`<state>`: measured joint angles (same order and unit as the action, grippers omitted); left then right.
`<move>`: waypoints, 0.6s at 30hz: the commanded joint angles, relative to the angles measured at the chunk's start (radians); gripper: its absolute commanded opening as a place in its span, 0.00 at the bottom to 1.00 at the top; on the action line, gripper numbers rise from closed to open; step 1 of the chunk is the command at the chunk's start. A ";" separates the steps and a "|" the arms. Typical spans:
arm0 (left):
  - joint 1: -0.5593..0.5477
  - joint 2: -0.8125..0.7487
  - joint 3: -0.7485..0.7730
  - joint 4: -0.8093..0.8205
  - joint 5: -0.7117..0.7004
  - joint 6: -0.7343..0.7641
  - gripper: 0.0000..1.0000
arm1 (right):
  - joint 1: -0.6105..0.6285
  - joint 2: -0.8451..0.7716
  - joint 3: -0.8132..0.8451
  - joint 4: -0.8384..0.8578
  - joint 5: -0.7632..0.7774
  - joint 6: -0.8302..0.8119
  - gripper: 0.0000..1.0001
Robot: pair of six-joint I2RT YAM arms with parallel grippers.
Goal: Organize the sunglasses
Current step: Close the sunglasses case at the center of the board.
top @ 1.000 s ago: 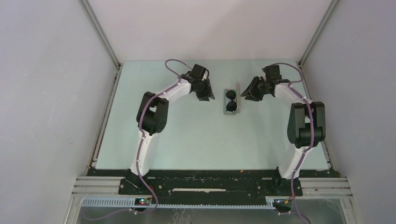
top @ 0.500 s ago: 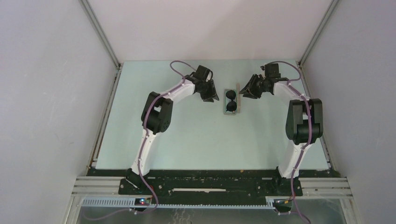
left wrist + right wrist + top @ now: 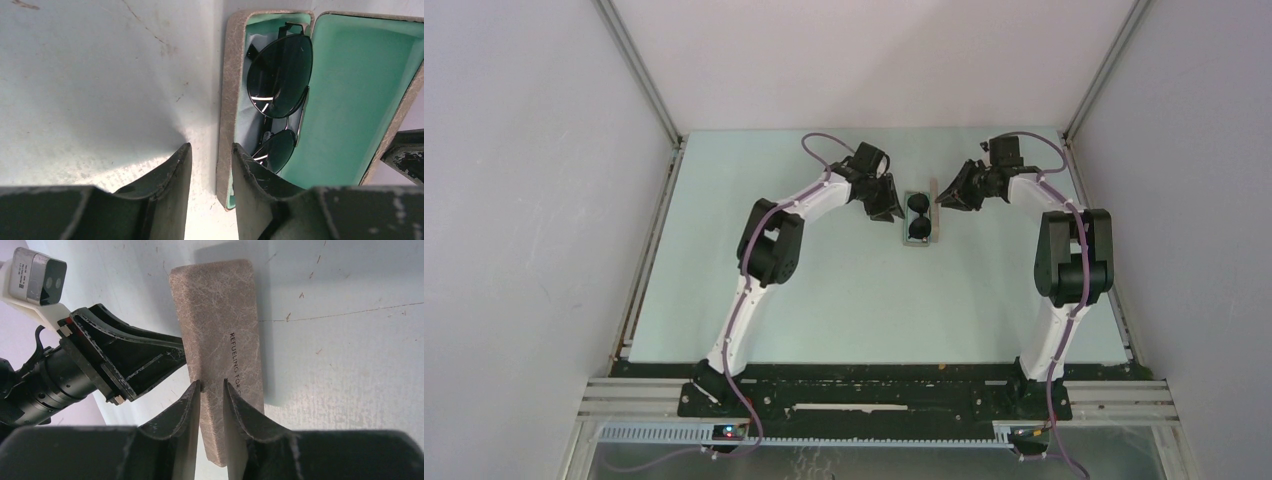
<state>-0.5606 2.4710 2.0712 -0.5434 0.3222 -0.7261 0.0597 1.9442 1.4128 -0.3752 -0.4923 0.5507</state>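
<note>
- The sunglasses (image 3: 280,95) lie folded inside the open grey case (image 3: 227,100), lenses up – one lens toward 12 o'clock, the other toward 6 o'clock in the top view.
- The case sits on the pale table (image 3: 824,290), far from the arm bases and about midway between the two arms.
- Its lid (image 3: 220,325) stands up along the 3 o'clock side, green lining (image 3: 350,90) facing the glasses.
- The left gripper (image 3: 211,150) is at the case's 9 o'clock. Its fingers are spread and straddle the case's near wall, the outer finger apart from the wall with bare table showing between.
- The right gripper (image 3: 211,382) is at the case's 2 o'clock, against the lid's grey outer face. Its fingers are drawn near together at the lid's free edge – whether they pinch it I cannot tell.
</note>
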 commanded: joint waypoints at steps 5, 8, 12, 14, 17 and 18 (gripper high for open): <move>-0.013 0.040 0.072 -0.016 0.041 -0.011 0.40 | 0.006 0.028 0.025 0.004 -0.016 0.002 0.26; -0.013 0.058 0.089 -0.021 0.051 -0.014 0.40 | 0.006 0.026 0.007 0.025 -0.026 0.022 0.24; -0.013 0.064 0.087 -0.029 0.055 -0.010 0.40 | 0.013 0.032 -0.012 0.045 -0.047 0.040 0.22; -0.012 0.052 0.073 -0.029 0.047 0.001 0.40 | 0.016 0.036 -0.012 0.041 -0.041 0.035 0.21; -0.013 0.030 0.058 -0.029 0.032 0.014 0.40 | 0.017 0.038 -0.015 0.042 -0.040 0.034 0.21; -0.013 0.023 0.054 -0.030 0.025 0.018 0.39 | 0.017 0.039 -0.016 0.042 -0.041 0.034 0.21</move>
<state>-0.5652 2.5088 2.1220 -0.5442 0.3702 -0.7334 0.0647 1.9568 1.4120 -0.3431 -0.5335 0.5819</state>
